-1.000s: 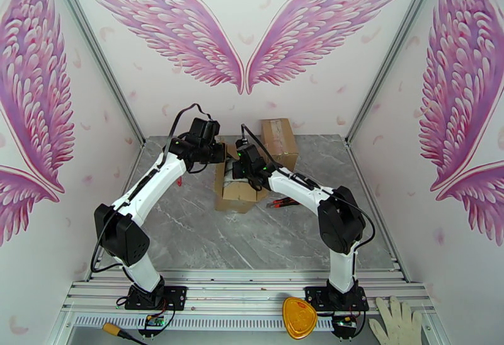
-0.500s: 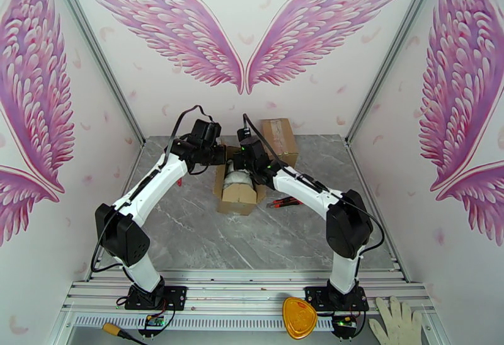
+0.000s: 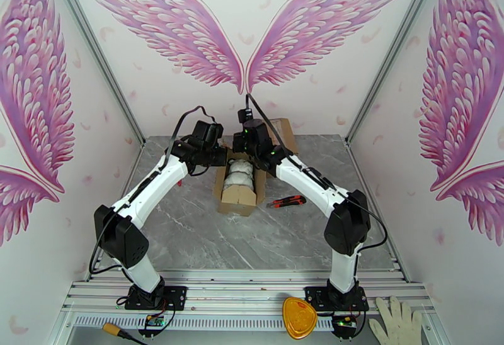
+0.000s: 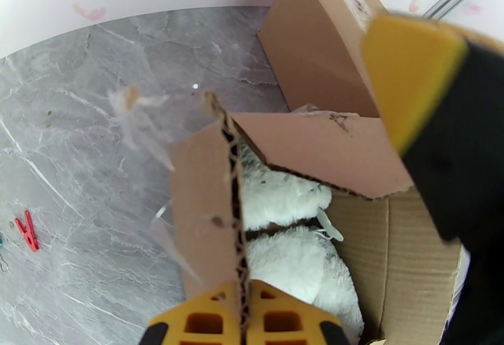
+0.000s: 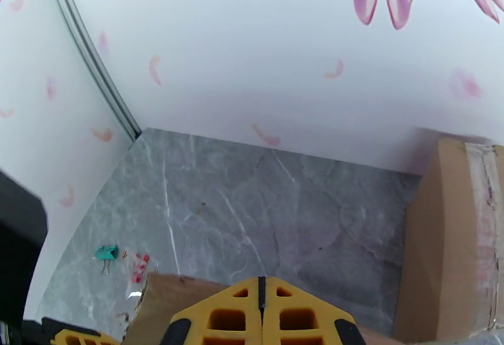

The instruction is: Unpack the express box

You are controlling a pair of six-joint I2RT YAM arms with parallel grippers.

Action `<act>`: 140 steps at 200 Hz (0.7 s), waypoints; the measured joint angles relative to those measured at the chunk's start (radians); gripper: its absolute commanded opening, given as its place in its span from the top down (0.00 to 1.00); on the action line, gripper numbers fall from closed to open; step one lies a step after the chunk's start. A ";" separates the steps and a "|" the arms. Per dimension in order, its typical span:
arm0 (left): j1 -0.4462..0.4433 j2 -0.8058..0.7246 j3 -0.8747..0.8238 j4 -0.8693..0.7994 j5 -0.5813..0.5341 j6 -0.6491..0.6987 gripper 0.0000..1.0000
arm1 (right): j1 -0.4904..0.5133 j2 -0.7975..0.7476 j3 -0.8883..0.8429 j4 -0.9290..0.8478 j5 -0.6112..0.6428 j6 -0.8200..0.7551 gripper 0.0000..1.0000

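Opening flaps of brown cardboard express box (image 3: 238, 196), centre-back of tabletop (image 3: 189, 239); left gripper (image 4: 242, 307) pinches side flap (image 4: 201, 214), right gripper (image 5: 261, 299) closed tight, hold unclear. Next, likely: grab white plush item (image 4: 290, 271).

- Your express box (image 3: 238, 200) is a plain brown corrugated carton. It sits near the middle of the grey marbled table (image 3: 201, 233), long side running away from you, top open.
- Its left flap (image 4: 201, 208) stands upright, the raw fluted edge facing the left wrist camera. Shreds of clear tape (image 4: 135, 119) hang off its top corner.
- Its back flap (image 4: 321, 148) leans inward over the opening and covers part of the contents.
- Inside you'll see a white fluffy item (image 4: 283, 195) in two rounded lumps, one behind the other, filling the space between the walls.
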 measured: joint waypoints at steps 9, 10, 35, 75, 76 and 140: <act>-0.003 -0.002 -0.002 0.004 0.001 0.004 1.00 | -0.008 0.017 0.014 -0.011 -0.006 0.000 0.99; -0.003 -0.002 -0.002 0.005 0.001 0.003 1.00 | -0.008 0.018 0.015 -0.012 -0.007 0.000 0.99; -0.005 -0.008 -0.007 0.006 0.003 0.003 1.00 | -0.014 0.062 0.039 -0.059 -0.019 0.000 0.98; -0.002 -0.011 -0.016 0.006 -0.002 -0.004 1.00 | -0.010 -0.026 -0.087 -0.039 -0.051 -0.001 0.97; -0.002 -0.011 -0.016 0.006 -0.002 -0.005 1.00 | -0.010 -0.028 -0.091 -0.037 -0.052 -0.001 0.97; 0.003 -0.011 -0.016 0.006 -0.002 -0.010 1.00 | 0.011 -0.240 -0.236 0.002 -0.135 0.013 1.00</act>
